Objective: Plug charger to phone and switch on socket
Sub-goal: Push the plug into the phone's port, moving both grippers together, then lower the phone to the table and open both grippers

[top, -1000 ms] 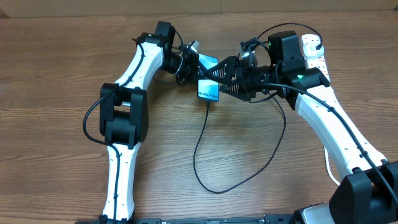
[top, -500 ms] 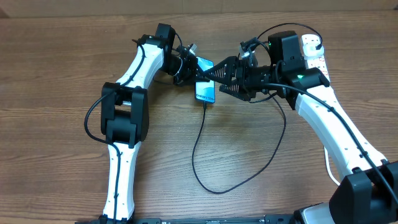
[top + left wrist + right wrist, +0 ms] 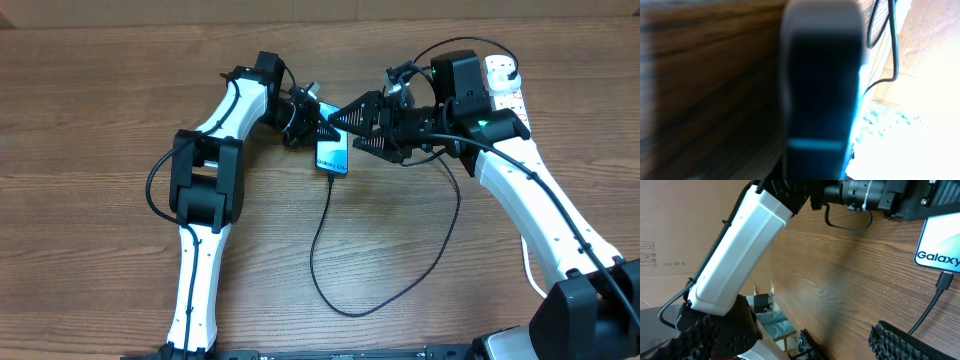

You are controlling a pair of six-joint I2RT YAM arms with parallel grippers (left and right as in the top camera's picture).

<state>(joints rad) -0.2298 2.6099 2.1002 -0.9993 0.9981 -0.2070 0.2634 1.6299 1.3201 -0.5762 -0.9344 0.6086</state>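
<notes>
The phone (image 3: 333, 153) lies tilted at the table's middle back, its screen lit light blue. My left gripper (image 3: 308, 118) is shut on its far end; the left wrist view shows the phone's edge (image 3: 822, 90) close up and blurred. The charger (image 3: 318, 240), a thin black cable, has its tip in the phone's near end (image 3: 944, 280), loops toward me and runs back to the socket (image 3: 506, 88). The socket is white, at the back right, partly hidden by my right arm. My right gripper (image 3: 352, 127) is open and empty just right of the phone (image 3: 940, 250).
A thick white cord (image 3: 530, 265) runs down the right side past my right arm. The left arm's white link (image 3: 740, 255) fills the left of the right wrist view. Cardboard walls stand behind the table.
The left arm has swung a little to the right and the phone has shifted slightly toward me with it. The right arm has stayed put.
</notes>
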